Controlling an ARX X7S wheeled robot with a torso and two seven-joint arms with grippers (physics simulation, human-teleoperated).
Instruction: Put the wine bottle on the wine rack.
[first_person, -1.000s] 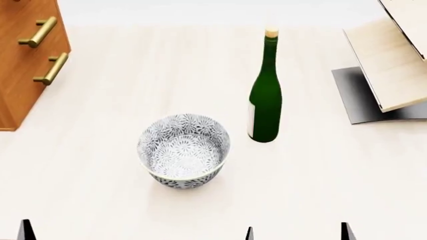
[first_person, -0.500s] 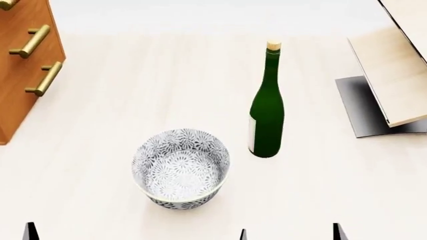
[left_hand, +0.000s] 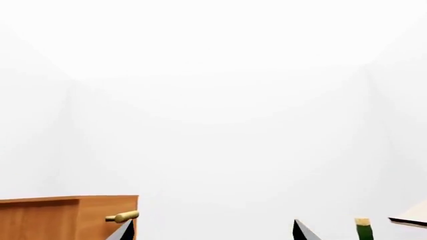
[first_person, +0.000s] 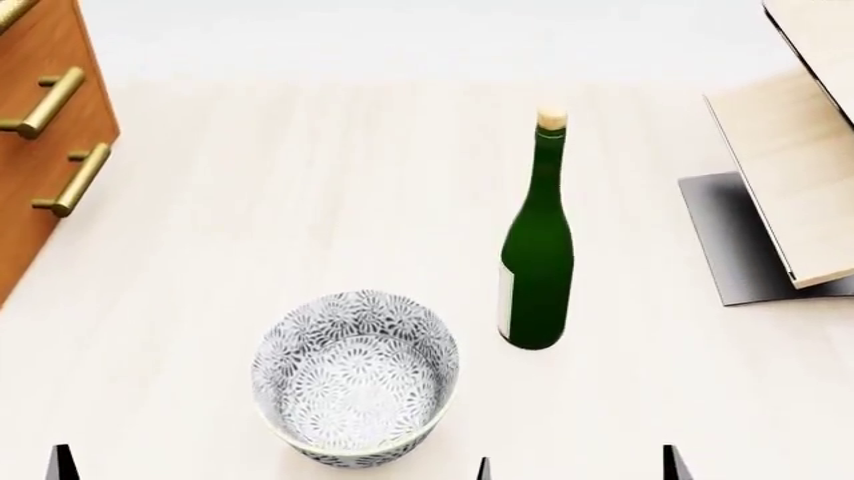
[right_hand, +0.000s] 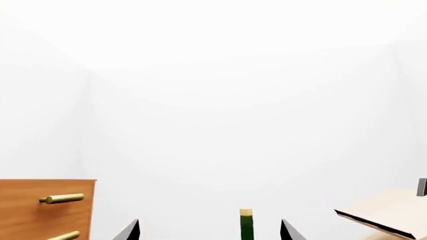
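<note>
The wine bottle (first_person: 537, 250) stands upright on the pale table, dark green with a tan cork and a pale label. The wine rack (first_person: 798, 160), tilted light wood panels on a grey metal base, stands at the far right. My right gripper (first_person: 578, 468) is open at the near edge, below the bottle and well short of it. Only one fingertip (first_person: 60, 462) of my left gripper shows in the head view. In the right wrist view the bottle's top (right_hand: 246, 222) shows far off between the open gripper's (right_hand: 210, 233) jaws. The left gripper (left_hand: 213, 234) is open and empty, the bottle's top (left_hand: 362, 226) off to one side.
A patterned grey-white bowl (first_person: 356, 375) sits near, left of the bottle. A reddish-brown drawer cabinet (first_person: 40, 150) with brass handles stands at the far left. It also shows in the left wrist view (left_hand: 67, 217) and the right wrist view (right_hand: 40, 210).
The head view has shifted, so the bottle, bowl, rack and cabinet sit lower in the picture. The bottle still stands in place. Both grippers stay open at the bottom edge.
</note>
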